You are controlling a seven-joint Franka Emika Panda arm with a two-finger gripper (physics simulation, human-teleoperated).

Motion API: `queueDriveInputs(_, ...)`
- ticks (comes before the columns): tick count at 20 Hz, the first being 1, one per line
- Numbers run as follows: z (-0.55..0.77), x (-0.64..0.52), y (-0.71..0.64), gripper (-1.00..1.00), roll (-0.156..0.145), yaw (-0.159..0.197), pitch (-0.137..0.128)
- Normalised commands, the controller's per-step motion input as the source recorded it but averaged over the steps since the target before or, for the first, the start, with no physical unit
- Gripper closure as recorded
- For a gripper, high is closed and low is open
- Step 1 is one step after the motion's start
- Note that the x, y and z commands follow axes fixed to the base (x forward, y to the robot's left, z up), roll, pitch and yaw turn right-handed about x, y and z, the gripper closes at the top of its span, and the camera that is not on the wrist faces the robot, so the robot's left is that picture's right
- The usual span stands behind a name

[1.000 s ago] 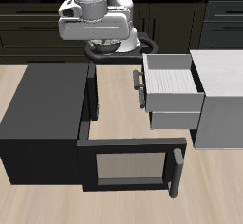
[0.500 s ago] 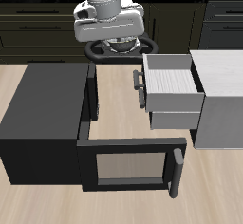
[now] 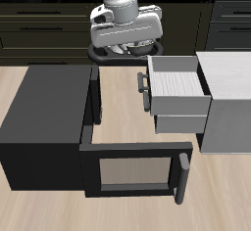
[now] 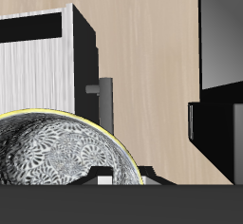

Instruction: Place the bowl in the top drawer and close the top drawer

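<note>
Claw (image 3: 125, 47): I have it clamped on the bowl (image 4: 57, 161), held high above the table (image 3: 123, 98).
Top drawer (image 3: 178, 86): pulled open, nothing inside.

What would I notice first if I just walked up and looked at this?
Probably the tool, up high behind the table, carrying the bowl with its swirly speckled inside. Next comes the top drawer, pulled out of the pale grey cabinet, waiting open. Across from it, a wide black microwave door sticks out toward the table's front edge.
</note>
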Motion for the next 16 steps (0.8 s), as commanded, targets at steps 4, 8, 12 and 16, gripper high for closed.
queueDriveInputs(4,-0.07,0.01,0.26,1.00,0.022,-0.004,0.016)
queueDriveInputs(8,-0.04,0.03,0.30,1.00,0.029,0.006,-0.008)
queueDriveInputs(12,-0.07,0.02,0.28,1.00,0.017,-0.021,0.014)
queueDriveInputs(16,-0.04,0.03,0.18,1.00,0.008,0.017,-0.009)
